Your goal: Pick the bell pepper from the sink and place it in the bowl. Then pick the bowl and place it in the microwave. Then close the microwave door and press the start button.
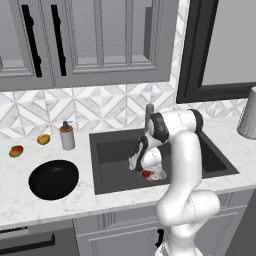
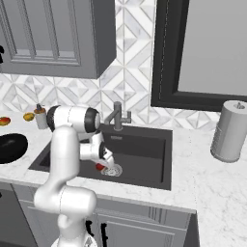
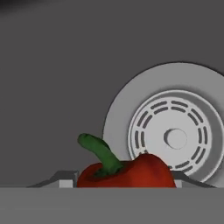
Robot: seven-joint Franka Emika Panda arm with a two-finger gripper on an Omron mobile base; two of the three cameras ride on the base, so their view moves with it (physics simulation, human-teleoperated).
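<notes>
A white marble counter (image 1: 125,197) runs under grey cabinets and a patterned tile wall, with the dark sink (image 1: 115,160) cut into it and my arm bent down into the basin. My gripper (image 1: 150,172) is low over the sink floor, and the bell pepper (image 3: 127,171) sits right at my fingertips, between the two light grey tips that show to either side of it in the hand view, with the round silver drain (image 3: 175,138) just beyond it. The pepper's green stem curls up and away from me towards the side opposite the drain, so its body lies broadside across the gap between my fingers rather than along it. My jaws stand partly apart around the pepper; whether the pads already press on it I cannot tell, since the tips are mostly cut off at the view's edge. I judge that the grasp is the step in hand. The black bowl (image 1: 53,179) waits on the counter well off to my left, past the sink's rim.
</notes>
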